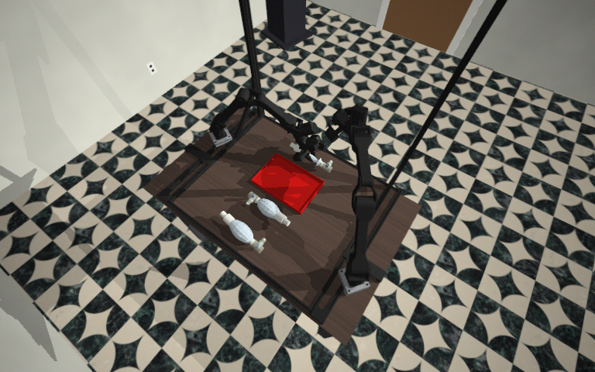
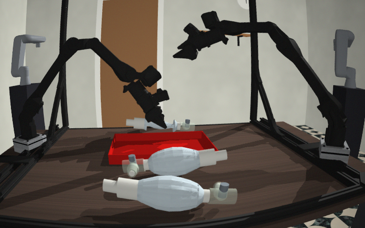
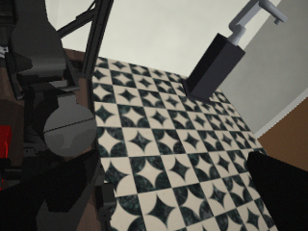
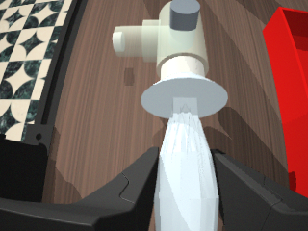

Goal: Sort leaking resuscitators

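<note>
The far resuscitator (image 1: 323,163) (image 2: 139,123) (image 4: 187,192) lies behind the red tray (image 1: 276,197) (image 2: 115,158) (image 3: 5,141) (image 4: 276,48). My right gripper (image 1: 307,154) (image 2: 164,127) (image 4: 183,155) is shut on its bag, which is squeezed narrow and creased. No finger is at its port (image 4: 130,40). My left gripper (image 1: 329,134) (image 2: 176,52) (image 3: 174,158) is open and empty, raised high above the table. The middle resuscitator (image 1: 268,208) (image 2: 173,161) and the near resuscitator (image 1: 240,231) (image 2: 170,193) lie outside the tray with full, round bags. The tray is empty.
The middle unit lies close along the tray's near side, its valve at the left in the exterior view. The near unit's valve points the other way. Black frame rails (image 2: 290,145) edge the table. The far unit lies near the table's far edge.
</note>
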Tool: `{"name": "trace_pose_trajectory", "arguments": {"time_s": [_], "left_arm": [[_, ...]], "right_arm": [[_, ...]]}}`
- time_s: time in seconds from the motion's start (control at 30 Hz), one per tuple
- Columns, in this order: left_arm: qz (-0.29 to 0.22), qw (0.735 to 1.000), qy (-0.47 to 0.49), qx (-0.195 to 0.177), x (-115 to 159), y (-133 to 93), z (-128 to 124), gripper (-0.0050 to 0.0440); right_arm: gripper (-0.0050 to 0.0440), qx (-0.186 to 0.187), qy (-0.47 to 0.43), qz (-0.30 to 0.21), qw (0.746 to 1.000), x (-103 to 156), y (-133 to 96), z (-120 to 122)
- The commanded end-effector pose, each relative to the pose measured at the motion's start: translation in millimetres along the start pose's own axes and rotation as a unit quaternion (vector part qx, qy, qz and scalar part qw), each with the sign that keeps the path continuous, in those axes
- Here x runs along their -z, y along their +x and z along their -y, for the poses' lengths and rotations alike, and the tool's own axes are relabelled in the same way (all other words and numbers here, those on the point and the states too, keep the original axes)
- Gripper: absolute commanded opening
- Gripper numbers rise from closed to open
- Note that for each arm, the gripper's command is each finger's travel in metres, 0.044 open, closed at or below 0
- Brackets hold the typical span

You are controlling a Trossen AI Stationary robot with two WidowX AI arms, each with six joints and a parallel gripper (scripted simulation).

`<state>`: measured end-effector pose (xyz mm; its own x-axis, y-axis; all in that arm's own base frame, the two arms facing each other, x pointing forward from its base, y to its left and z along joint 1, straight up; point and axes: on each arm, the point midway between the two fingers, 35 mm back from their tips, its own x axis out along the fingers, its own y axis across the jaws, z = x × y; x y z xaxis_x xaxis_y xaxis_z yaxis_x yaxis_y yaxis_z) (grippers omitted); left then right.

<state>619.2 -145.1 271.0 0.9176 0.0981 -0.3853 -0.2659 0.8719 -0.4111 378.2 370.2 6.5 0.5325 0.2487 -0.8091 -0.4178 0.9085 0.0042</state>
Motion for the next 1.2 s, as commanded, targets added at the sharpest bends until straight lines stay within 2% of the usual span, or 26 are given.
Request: {"name": "trace_pose_trajectory", "arguments": {"time_s": [0.0,0.03,0.13,0.4,0.6,0.97,1.17], "left_arm": [[0.001,1.0,0.004,0.006,-1,-1,2,0.044],[0.001,1.0,0.004,0.006,-1,-1,2,0.044],[0.036,0.999,-0.003,0.038,-32,-21,17,0.044],[0.129,0.984,-0.01,0.125,-109,-83,51,0.044],[0.129,0.984,-0.01,0.125,-109,-83,51,0.044],[0.264,0.938,-0.016,0.223,-203,-191,77,0.044],[0.264,0.938,-0.016,0.223,-203,-191,77,0.044]], "right_arm": [[0.0,0.0,0.0,0.0,1.0,0,0,0],[0.0,0.0,0.0,0.0,1.0,0,0,0],[0.0,0.0,0.0,0.0,1.0,0,0,0],[0.0,0.0,0.0,0.0,1.0,0,0,0],[0.0,0.0,0.0,0.0,1.0,0,0,0],[0.0,0.0,0.0,0.0,1.0,0,0,0],[0.0,0.0,0.0,0.0,1.0,0,0,0]]}}
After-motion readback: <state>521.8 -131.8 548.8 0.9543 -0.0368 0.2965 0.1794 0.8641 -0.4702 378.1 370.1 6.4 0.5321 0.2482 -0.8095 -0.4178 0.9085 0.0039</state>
